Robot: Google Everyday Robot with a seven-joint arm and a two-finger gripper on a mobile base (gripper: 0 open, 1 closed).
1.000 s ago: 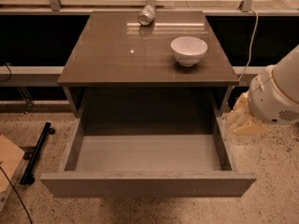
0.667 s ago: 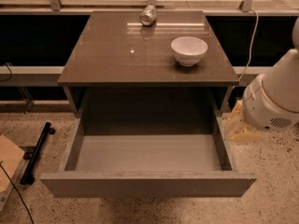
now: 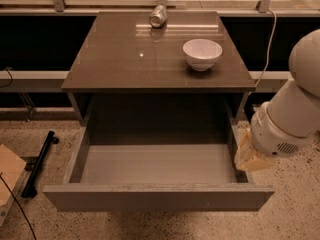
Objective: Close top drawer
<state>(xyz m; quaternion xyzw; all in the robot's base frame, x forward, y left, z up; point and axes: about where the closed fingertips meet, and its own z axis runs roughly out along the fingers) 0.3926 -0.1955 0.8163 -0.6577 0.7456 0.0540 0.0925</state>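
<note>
The top drawer [image 3: 160,198] is pulled far out of the grey-brown cabinet [image 3: 125,59]. Its flat, handle-less front faces me, and its paler grey inside [image 3: 160,164] holds nothing. The lower drawer fronts are hidden under it. My gripper [image 3: 250,156] is a pale tan shape at the end of the white arm [image 3: 290,114]. It sits just outside the drawer's right side wall, near the front right corner and behind the drawer front.
A white bowl [image 3: 202,53] stands on the cabinet top at the right. A metal can [image 3: 158,16] lies at its back edge. A black rod [image 3: 40,164] and a wooden board [image 3: 7,174] lie on the speckled floor at the left. A cable [image 3: 270,39] hangs at the back right.
My arm and gripper have moved down and forward along the drawer's right side, towards its front corner. The drawer, bowl and can have not moved.
</note>
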